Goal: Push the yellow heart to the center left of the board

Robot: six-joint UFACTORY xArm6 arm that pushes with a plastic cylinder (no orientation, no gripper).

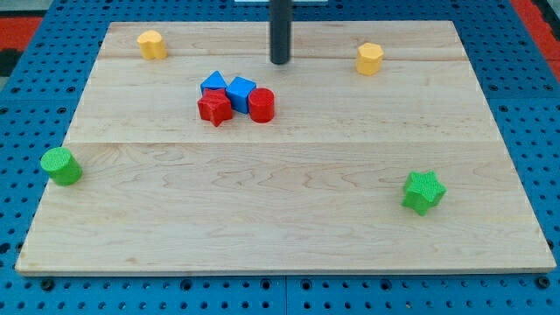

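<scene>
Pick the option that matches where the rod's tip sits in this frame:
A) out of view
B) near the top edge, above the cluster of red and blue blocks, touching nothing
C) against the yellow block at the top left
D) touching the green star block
B: my tip stands on bare wood above the cluster of blue blocks and red blocks, clear of them.

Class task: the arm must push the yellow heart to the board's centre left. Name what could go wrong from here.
1. Two yellow blocks look alike: one at top left, one at top right; my tip could pick the wrong one.
2. The top-left block sits near the board's edge and might slide off.
</scene>
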